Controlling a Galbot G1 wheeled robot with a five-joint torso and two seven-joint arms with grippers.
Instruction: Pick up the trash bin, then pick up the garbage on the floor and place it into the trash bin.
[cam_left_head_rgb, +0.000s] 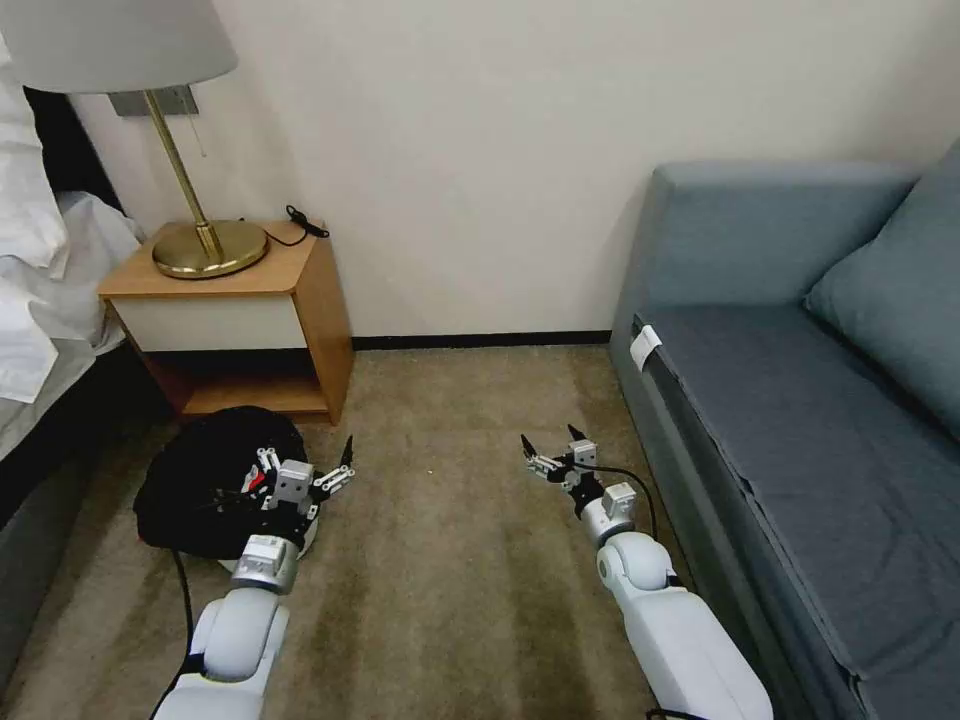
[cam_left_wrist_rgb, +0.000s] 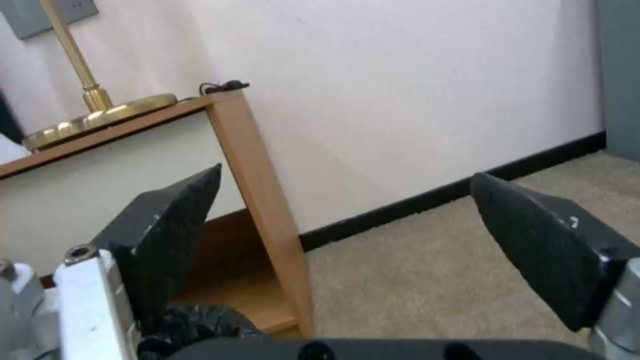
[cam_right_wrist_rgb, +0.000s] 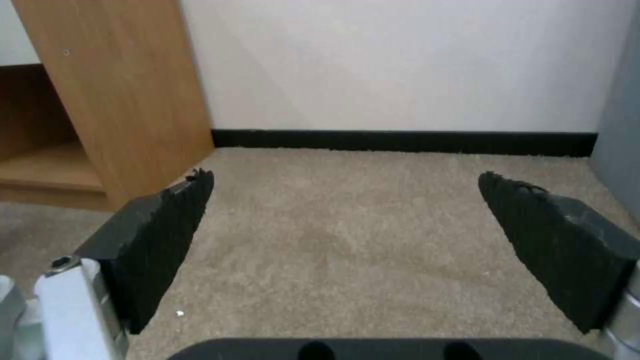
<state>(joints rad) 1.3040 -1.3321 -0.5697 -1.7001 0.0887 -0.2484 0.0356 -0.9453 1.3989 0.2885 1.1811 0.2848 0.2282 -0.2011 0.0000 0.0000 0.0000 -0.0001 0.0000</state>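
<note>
head view: the bin (cam_left_head_rgb: 195, 480) sits on the carpet (cam_left_head_rgb: 450, 560) by the nightstand (cam_left_head_rgb: 300, 300); left end effector (cam_left_head_rgb: 300, 470) spread above its rim, right end effector (cam_left_head_rgb: 555, 450) spread over carpet. no legible writing. left wrist view: black liner (cam_left_wrist_rgb: 193, 325) below spread fingers (cam_left_wrist_rgb: 173, 225). right wrist view: fingers (cam_right_wrist_rgb: 160, 240) apart over bare carpet.

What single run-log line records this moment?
left pincer: open, over trash bin, bin ungrasped | right pincer: open, above bare carpet | bin beside nightstand

White rounded arms, silver wrists, black cables, each tool with ridged black fingers (cam_right_wrist_rgb: 153, 240).
</note>
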